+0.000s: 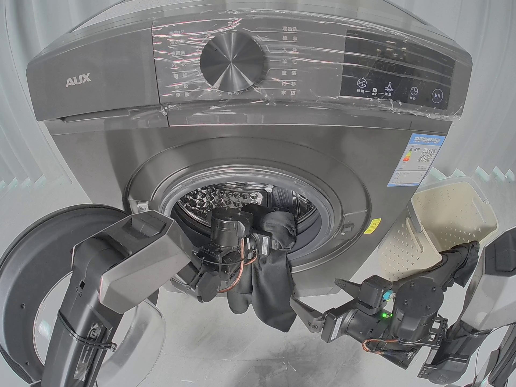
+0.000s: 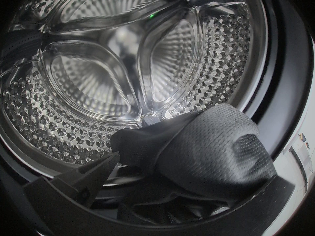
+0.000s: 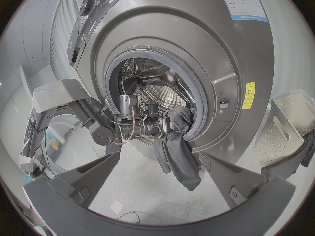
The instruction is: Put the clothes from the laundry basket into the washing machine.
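The task is partway through, by my reading; the washing machine (image 1: 322,151) stands with its door (image 1: 29,275) swung wide to the robot's left, and the steel drum (image 2: 92,82) looks bare of laundry, apart from the one piece now coming in at its mouth. That piece, a dark grey garment (image 1: 269,291), is only half delivered; its upper fold is bunched over the grey door seal (image 3: 198,92) at the lower edge of the opening, while the longer part hangs down outside the machine's front towards the floor.

The left pincer (image 2: 190,169) sits at the mouth of the drum with the bunched fold lying right across it; one finger (image 2: 88,177) stands well out to the side, its tip touching the cloth's edge, and the other is buried under the fabric, so the pincer reads as apart rather than clamped, the garment resting on it rather than pinched.

The right pincer (image 1: 317,296) hangs low in front of the machine, fingers spread and holding nothing, just beside the garment's dangling tail but not touching it.

What is left: the hanging part has to go in past the seal; and a second dark garment (image 1: 463,259) lies draped over the front rim of the cream laundry basket (image 1: 457,210), at the robot's right beside the machine, not yet taken up.
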### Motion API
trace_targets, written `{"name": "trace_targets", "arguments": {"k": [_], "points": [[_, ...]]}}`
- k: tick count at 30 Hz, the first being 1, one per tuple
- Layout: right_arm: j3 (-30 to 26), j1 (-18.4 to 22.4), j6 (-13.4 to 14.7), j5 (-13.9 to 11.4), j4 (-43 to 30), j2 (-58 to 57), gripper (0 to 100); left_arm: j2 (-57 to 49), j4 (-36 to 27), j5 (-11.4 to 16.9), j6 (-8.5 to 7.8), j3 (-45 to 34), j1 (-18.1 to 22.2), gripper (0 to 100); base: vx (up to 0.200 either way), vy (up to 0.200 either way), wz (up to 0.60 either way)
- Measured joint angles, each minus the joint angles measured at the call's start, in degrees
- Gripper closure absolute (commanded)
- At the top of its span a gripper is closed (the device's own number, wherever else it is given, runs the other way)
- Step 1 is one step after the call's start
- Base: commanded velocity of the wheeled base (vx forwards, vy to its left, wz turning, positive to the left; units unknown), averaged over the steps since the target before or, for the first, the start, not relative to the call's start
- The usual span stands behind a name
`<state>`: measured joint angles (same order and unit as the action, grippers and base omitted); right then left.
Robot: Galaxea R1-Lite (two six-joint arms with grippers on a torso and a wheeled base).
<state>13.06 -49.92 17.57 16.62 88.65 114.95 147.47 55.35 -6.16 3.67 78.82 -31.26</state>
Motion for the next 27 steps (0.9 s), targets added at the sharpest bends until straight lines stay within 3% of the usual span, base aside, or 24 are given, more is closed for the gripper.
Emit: {"name": "trace_targets", "arguments": {"k": [7,8,14,27], "points": [[0.11,-0.16,0.00,-0.01,0.02,0.13,0,0.10,-0.06,0.88,-1.33,-1.84,-0.83,0,0.000,0.000,0.00],[0.13,-0.16,0.00,-0.01,0.00,0.16,0,0.22,-0.04,0.85,-1.54,-1.90,-0.82,100,0.000,0.000,0.00],[0.13,-0.29,0.02,0.00,0.02,0.18,0,1.29,0.29,0.72,-2.74,-1.29,-0.74,100,0.000,0.000,0.00],[0.24,-0.32,0.00,0.00,0.00,0.18,0,2.36,0.00,-2.24,-1.24,10.29,1.28,100,0.000,0.000,0.00]]}}
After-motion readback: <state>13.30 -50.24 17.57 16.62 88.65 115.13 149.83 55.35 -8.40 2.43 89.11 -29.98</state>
